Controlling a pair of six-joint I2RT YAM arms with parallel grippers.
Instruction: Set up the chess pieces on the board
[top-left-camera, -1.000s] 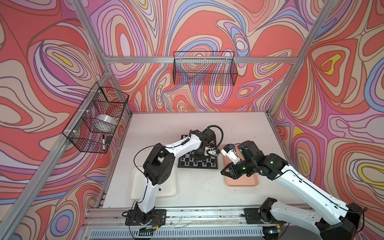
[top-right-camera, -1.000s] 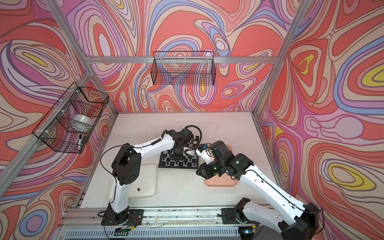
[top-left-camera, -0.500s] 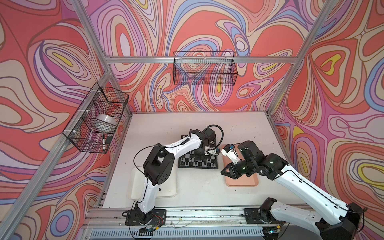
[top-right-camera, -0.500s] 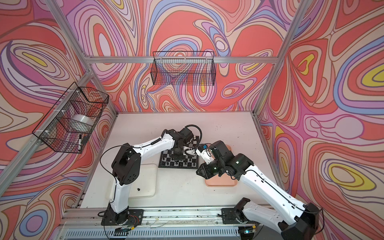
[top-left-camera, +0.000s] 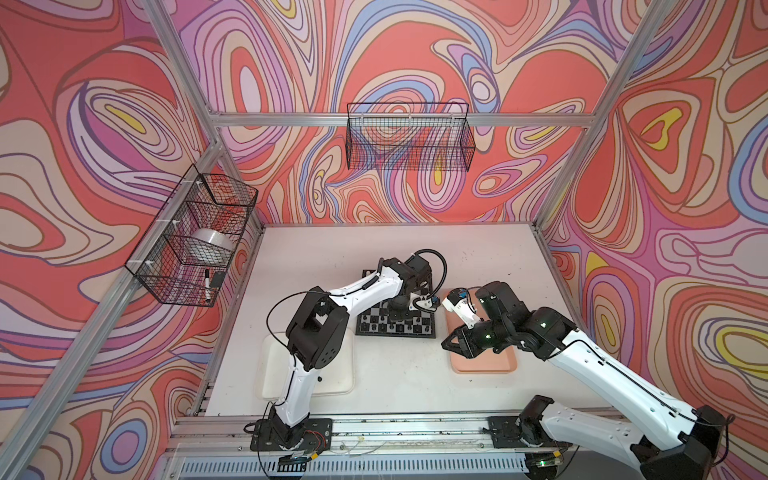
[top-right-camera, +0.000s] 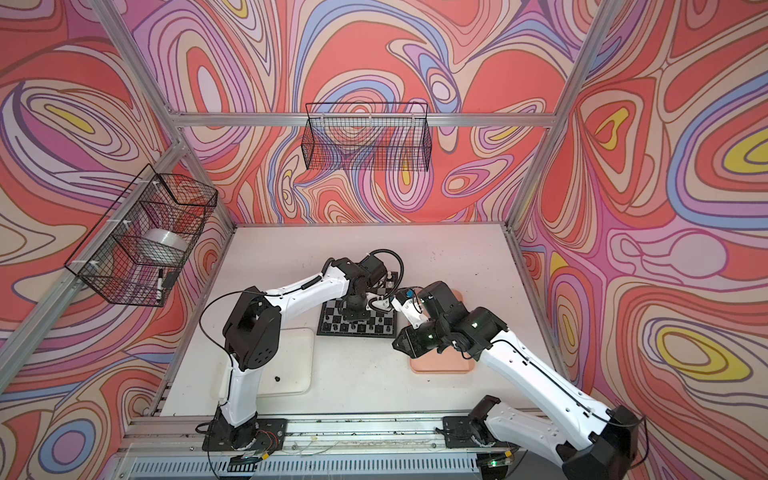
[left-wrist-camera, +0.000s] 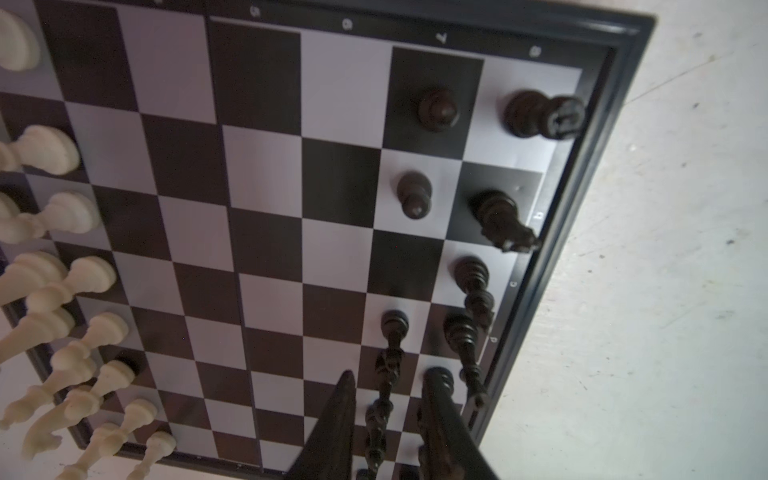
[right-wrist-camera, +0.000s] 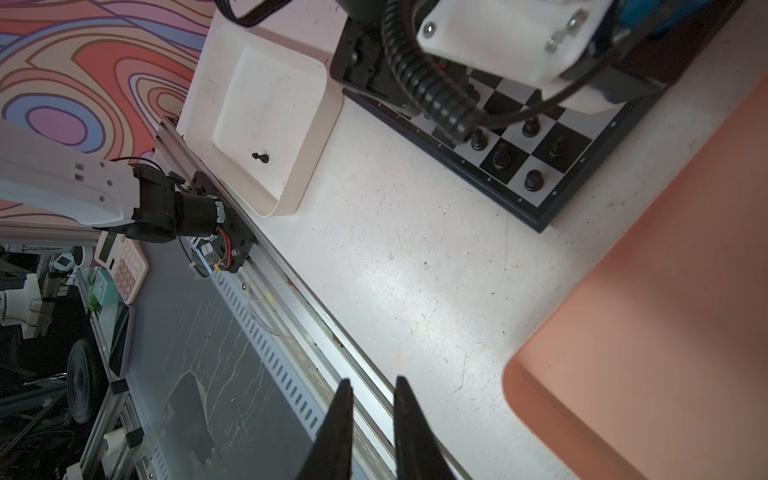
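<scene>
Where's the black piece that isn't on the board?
The black piece sits alone in the white tray, front left of the board, visible in a top view and the right wrist view.

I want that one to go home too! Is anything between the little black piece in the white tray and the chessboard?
Nothing visible blocks it. The black pawn sits alone in the white tray; only the tray's low wall and bare table separate it from the chessboard.
</scene>
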